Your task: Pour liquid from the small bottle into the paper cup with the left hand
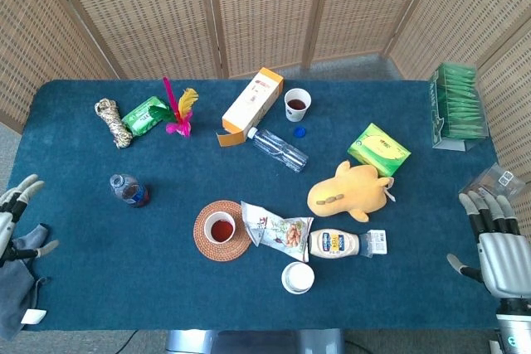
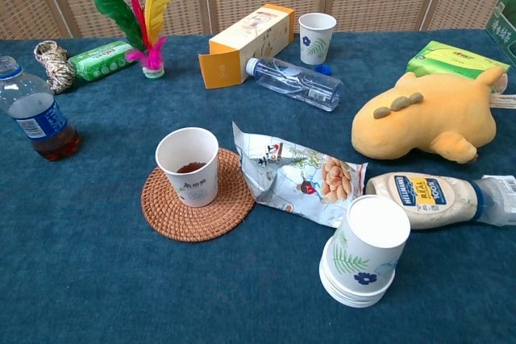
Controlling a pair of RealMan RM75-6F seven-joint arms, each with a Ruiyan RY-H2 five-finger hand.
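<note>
two upright paper cups, two bottles, one mayonnaise bottle, one coaster
</note>
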